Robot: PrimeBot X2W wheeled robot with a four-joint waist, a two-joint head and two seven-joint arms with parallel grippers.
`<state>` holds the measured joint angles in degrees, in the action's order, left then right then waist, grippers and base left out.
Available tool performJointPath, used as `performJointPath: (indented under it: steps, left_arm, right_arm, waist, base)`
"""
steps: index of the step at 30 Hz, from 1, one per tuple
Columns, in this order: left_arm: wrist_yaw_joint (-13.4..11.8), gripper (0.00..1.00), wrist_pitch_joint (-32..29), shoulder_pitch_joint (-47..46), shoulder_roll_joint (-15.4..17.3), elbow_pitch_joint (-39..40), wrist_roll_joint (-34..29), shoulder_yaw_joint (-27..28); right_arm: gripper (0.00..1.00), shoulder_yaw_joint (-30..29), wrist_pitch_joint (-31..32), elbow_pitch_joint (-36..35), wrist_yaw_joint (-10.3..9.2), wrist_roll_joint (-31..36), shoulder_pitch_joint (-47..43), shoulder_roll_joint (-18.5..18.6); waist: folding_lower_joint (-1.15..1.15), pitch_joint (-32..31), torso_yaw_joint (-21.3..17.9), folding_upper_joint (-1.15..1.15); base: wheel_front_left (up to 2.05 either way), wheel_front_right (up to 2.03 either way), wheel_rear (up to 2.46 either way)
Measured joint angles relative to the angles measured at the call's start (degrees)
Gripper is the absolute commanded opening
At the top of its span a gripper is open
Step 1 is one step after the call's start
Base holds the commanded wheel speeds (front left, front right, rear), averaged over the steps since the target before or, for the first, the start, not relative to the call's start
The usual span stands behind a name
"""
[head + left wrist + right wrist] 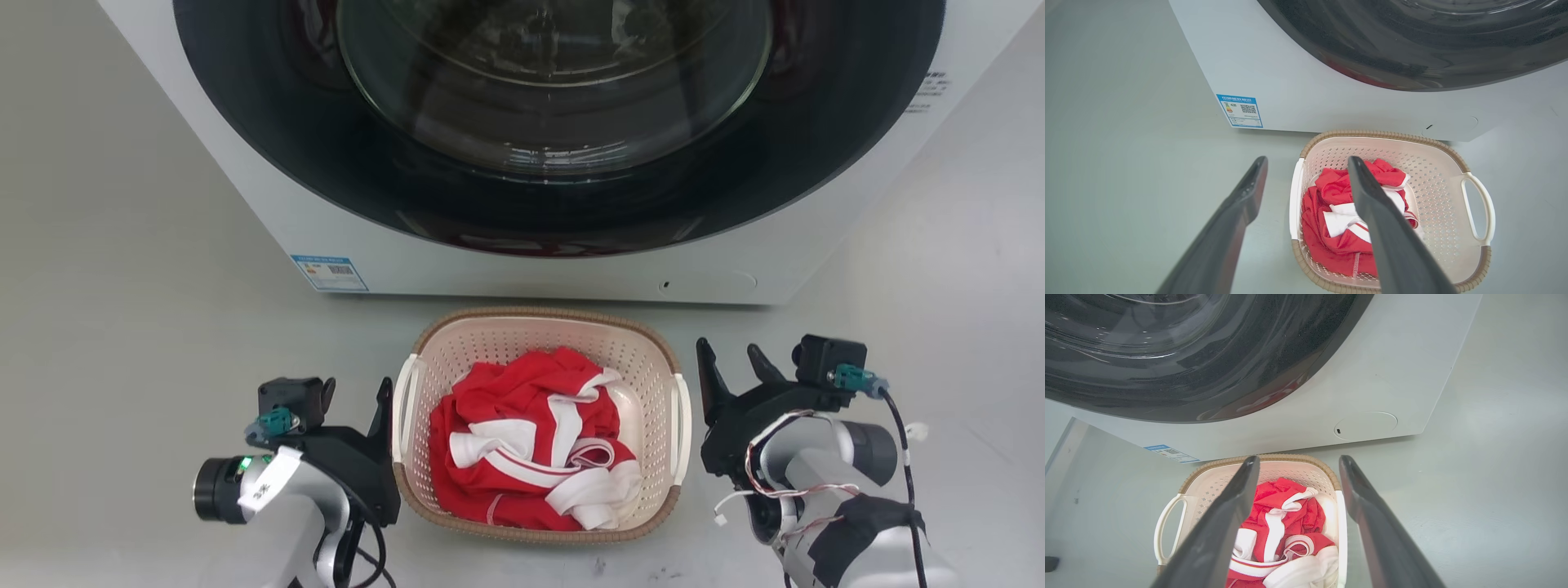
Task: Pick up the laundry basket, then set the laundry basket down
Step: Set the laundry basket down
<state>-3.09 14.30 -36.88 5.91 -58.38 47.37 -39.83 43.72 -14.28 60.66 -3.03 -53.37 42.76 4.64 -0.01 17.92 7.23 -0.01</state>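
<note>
Laundry basket (506,339) holds red-white cloth (522,392), washing machine (522,273) behind it. Left hand (357,384) and right hand (727,347) flank it, both spread apart, empty.

Blue label (329,272) on washing machine (571,279) is unreadable.

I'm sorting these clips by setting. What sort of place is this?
Most likely a laundry area, perhaps a test set-up: a front-loading washing machine stands on a plain grey floor, and the laundry basket just in front of it holds a crumpled red and white garment.
</note>
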Motion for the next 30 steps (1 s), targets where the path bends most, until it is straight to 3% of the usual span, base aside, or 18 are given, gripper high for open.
performJointPath:
  steps: [19,30]
  left_arm:
    - [-3.00,1.00,0.00,19.56,3.65,17.80,-8.25,6.11]
    - [-3.99,1.00,0.00,30.94,5.81,30.95,-12.79,10.91]
  right_arm:
    - [1.00,-6.38,0.00,-16.10,-1.45,7.17,-20.04,0.81]
    - [1.00,-11.17,0.00,-28.99,-3.10,12.78,-30.91,1.96]
  waist:
    - [0.00,-15.55,-1.38,0.00]
    - [0.00,-20.06,-2.56,0.00]
  base:
    - [0.00,0.00,0.00]
    - [0.00,0.00,0.00]
